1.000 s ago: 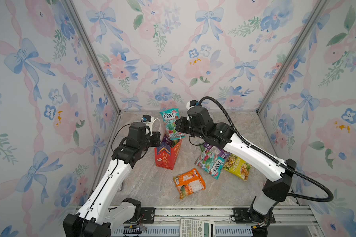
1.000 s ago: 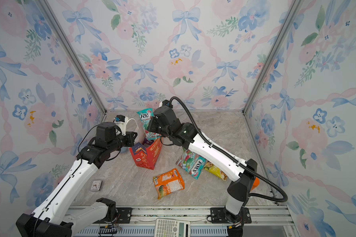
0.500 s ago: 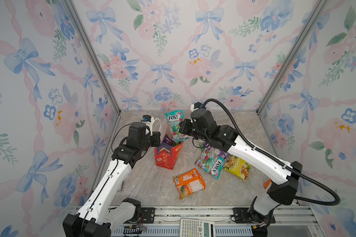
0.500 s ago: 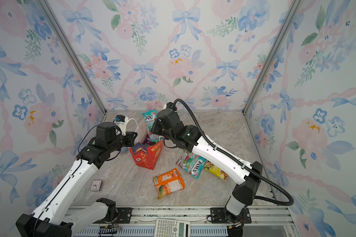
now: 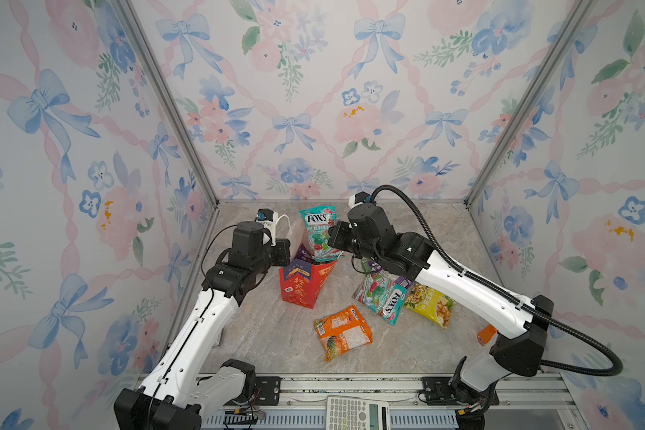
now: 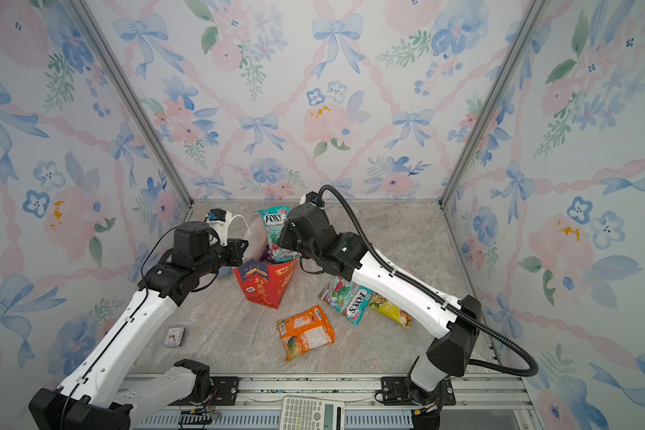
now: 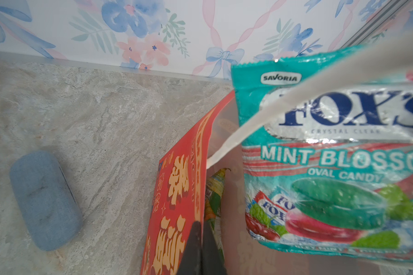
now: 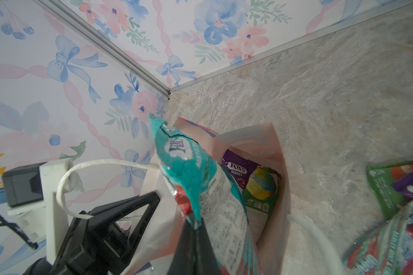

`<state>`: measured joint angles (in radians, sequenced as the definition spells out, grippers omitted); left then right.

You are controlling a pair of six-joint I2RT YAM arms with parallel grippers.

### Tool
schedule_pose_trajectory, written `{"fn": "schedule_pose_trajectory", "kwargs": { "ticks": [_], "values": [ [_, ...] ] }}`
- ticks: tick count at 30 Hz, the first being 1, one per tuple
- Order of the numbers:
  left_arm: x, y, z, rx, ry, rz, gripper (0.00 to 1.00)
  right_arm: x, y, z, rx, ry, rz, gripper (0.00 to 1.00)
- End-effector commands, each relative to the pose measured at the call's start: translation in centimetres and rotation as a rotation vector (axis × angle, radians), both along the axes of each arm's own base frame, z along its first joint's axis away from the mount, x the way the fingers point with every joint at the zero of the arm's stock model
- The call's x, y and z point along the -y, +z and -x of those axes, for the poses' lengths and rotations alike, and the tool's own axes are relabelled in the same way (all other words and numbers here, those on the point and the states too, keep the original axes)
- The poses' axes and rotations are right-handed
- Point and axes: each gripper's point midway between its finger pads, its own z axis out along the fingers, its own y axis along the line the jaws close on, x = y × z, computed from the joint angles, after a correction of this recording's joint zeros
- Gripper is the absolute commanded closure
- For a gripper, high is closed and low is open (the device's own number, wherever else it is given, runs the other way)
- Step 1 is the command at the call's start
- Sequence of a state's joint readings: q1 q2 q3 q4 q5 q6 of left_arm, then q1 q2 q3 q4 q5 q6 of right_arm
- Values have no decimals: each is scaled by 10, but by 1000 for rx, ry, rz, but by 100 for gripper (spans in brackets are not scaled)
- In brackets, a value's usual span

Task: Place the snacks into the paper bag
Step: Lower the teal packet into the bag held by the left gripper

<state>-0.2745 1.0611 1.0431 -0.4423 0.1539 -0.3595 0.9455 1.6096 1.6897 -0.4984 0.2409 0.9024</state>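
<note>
**A:** Where is the mint packet [image 5: 316, 231]?

**B:** Upright over the mouth of the paper bag [image 5: 301, 288], with its lower end dipping inside. The right gripper [image 8: 197, 222] is clamped on one edge of it.

**A:** And the left gripper [image 7: 200, 228]?

**B:** Pinched together on the bag's red wall, holding the mouth open.

**A:** How will the packet handle?

**B:** Light and floppy, I'd judge. The film is glossy and probably slippery, so a crimped edge is the safer hold. The bag is thin paper and could tip.

**A:** What about the others?

**B:** A purple packet [image 8: 236, 166] sits in the bag. The orange packet [image 5: 343, 331], teal packet [image 5: 382, 298] and yellow packet [image 5: 431, 303] lie flat on the table [image 5: 269, 335].
</note>
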Motion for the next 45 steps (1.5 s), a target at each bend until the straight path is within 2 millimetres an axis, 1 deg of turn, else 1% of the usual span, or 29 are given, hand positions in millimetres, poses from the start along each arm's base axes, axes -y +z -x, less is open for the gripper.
{"fn": "schedule_pose_trajectory", "kwargs": {
  "ticks": [1,10,15,25,32,37,39,40,41,42,44,45],
  "values": [
    [-4,17,-4,77,7,1,100,6,16,6,29,-3,-42,100],
    [-3,19,-5,78,3,7,100,8,28,14,69,46,-30,100],
    [-3,18,-5,75,4,10,100,11,27,18,67,55,-13,100],
    [-2,19,-6,77,1,10,100,12,4,21,-2,62,34,100],
    [-3,19,-5,78,4,7,100,9,-11,16,-36,58,35,100],
    [-3,20,-4,80,4,8,100,8,-14,12,-39,52,31,100],
    [-3,20,-4,81,3,8,100,7,-13,11,-34,57,25,91],
    [-3,19,-5,80,4,7,100,6,-11,10,-29,59,18,82],
    [-3,19,-5,80,4,6,100,6,-8,9,-21,62,9,69],
    [-3,19,-5,80,3,6,100,5,-6,9,-13,67,4,63],
    [-3,19,-5,79,2,5,100,1,1,8,9,87,-15,54],
    [-3,19,-5,78,2,5,100,1,3,7,16,94,-21,51]
  ]
}}
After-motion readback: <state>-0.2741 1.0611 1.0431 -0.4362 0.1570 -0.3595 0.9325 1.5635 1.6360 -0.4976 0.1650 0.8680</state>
